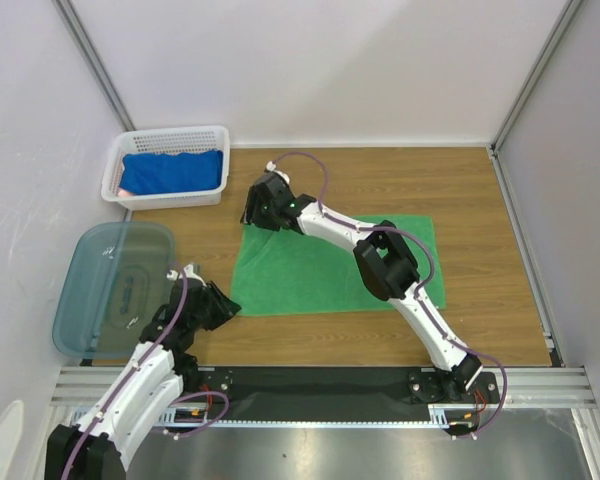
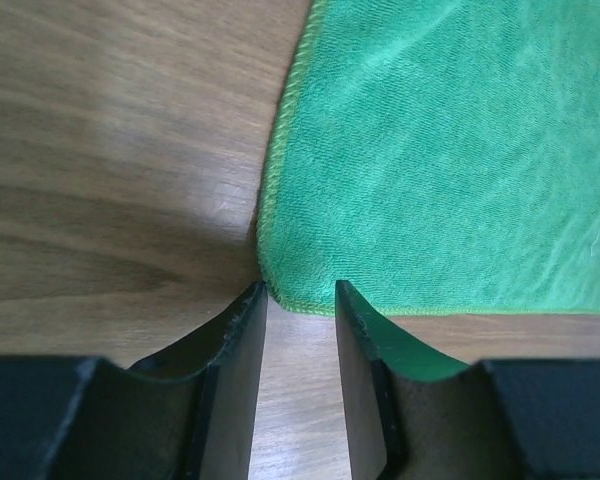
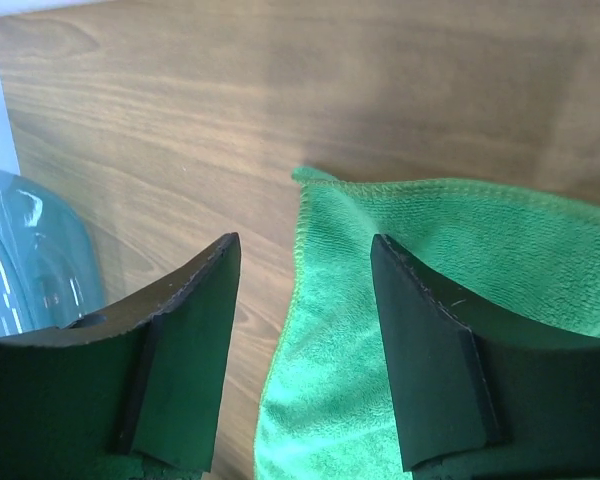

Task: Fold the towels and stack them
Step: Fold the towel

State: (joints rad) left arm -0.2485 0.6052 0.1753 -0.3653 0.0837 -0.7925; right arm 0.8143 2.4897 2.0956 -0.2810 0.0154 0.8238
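A bright green towel (image 1: pixel 320 270) lies spread flat on the wooden table. My left gripper (image 1: pixel 230 305) sits low at its near-left corner. In the left wrist view that gripper (image 2: pixel 300 288) is open a narrow way, its tips just at the green towel's (image 2: pixel 440 170) corner hem, with the towel's corner between the fingertips. My right gripper (image 1: pixel 255 215) is at the far-left corner. Seen from the right wrist, the gripper (image 3: pixel 305 240) is open and straddles the left edge of the towel (image 3: pixel 460 250). A blue towel (image 1: pixel 175 172) fills the basket, with a pink sliver (image 1: pixel 123 186) beside it.
The white perforated basket (image 1: pixel 170 135) stands at the back left by the wall. A translucent teal tub (image 1: pixel 115 285) lies at the left, just beside my left arm, and its rim (image 3: pixel 30 260) shows in the right wrist view. Walls close in on three sides.
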